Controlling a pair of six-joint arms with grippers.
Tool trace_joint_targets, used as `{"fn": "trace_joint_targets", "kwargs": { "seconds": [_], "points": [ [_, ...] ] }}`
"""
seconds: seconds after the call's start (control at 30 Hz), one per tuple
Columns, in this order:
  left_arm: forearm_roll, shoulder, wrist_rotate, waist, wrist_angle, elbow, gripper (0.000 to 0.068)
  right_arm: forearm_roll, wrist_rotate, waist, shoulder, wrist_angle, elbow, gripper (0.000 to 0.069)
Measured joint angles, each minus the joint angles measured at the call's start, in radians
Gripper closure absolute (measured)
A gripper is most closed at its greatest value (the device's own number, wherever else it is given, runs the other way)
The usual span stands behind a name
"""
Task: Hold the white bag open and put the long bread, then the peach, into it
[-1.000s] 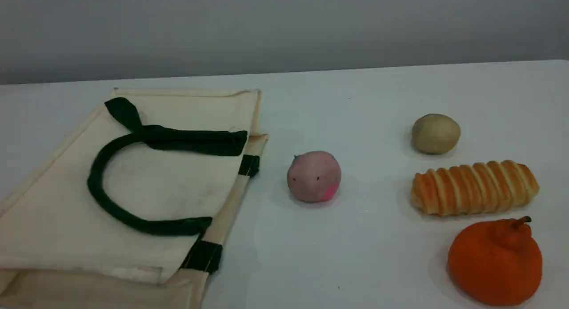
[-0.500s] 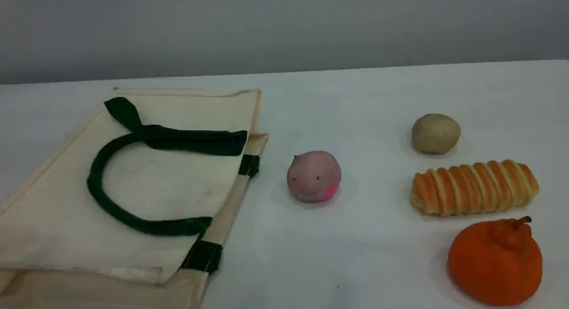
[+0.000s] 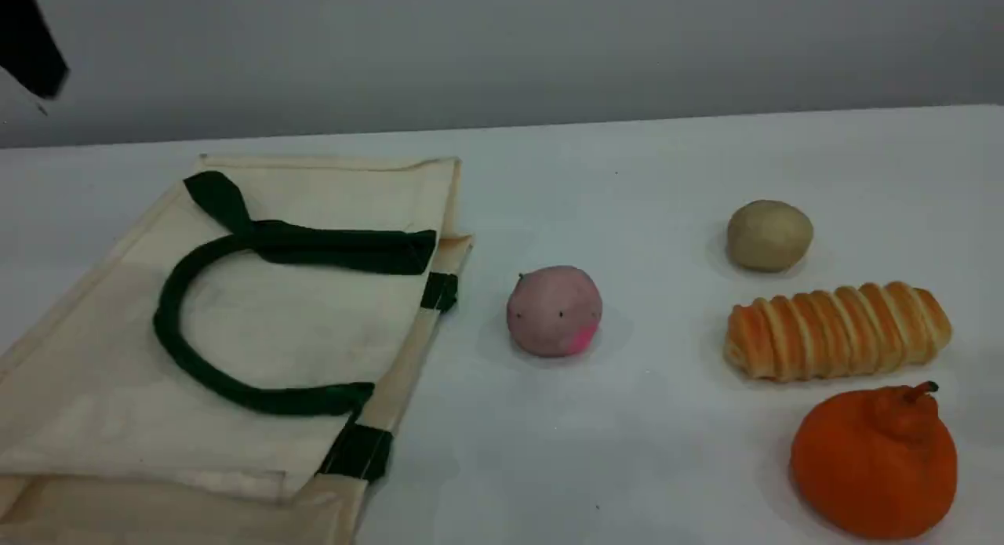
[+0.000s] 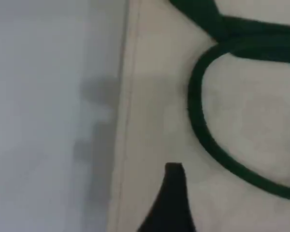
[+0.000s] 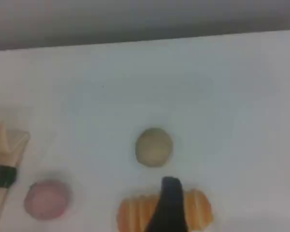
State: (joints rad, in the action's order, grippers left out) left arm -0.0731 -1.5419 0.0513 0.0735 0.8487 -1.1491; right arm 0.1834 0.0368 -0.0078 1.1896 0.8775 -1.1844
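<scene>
The white bag lies flat on the table's left side, its dark green handle looped on top and its rim facing right. The peach sits just right of the rim. At the right lies the long bread, crosswise. A dark part of my left arm shows at the top left corner. In the left wrist view one fingertip hovers over the bag near its handle. My right fingertip hangs above the bread, with the peach to its left. Neither gripper holds anything.
A round beige lump sits behind the bread, and a large orange fruit with a stem sits in front of it. The white table ends at a grey wall behind. The bag's left edge runs off the view.
A dark part of my left arm has come into the scene view at the top left corner. The bag, peach and bread have not moved.
</scene>
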Motion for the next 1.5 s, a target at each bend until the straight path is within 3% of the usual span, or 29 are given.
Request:
{"fn": "trace_joint_targets", "kwargs": {
  "seconds": [0.6, 1.1, 1.5],
  "points": [
    [-0.04, -0.4, 0.019, 0.0, -0.083, -0.094, 0.0094, 0.002, 0.022, 0.0, 0.122, -0.067, 0.0, 0.0113],
    [-0.141, -0.467, 0.022, 0.0, -0.157, -0.093, 0.0094, 0.002, 0.024, 0.0, 0.172, -0.081, 0.0, 0.0113],
    [-0.146, -0.566, 0.027, 0.0, -0.161, -0.092, 0.0098, 0.002, 0.024, 0.0, 0.172, -0.081, 0.0, 0.0113]
  ]
}}
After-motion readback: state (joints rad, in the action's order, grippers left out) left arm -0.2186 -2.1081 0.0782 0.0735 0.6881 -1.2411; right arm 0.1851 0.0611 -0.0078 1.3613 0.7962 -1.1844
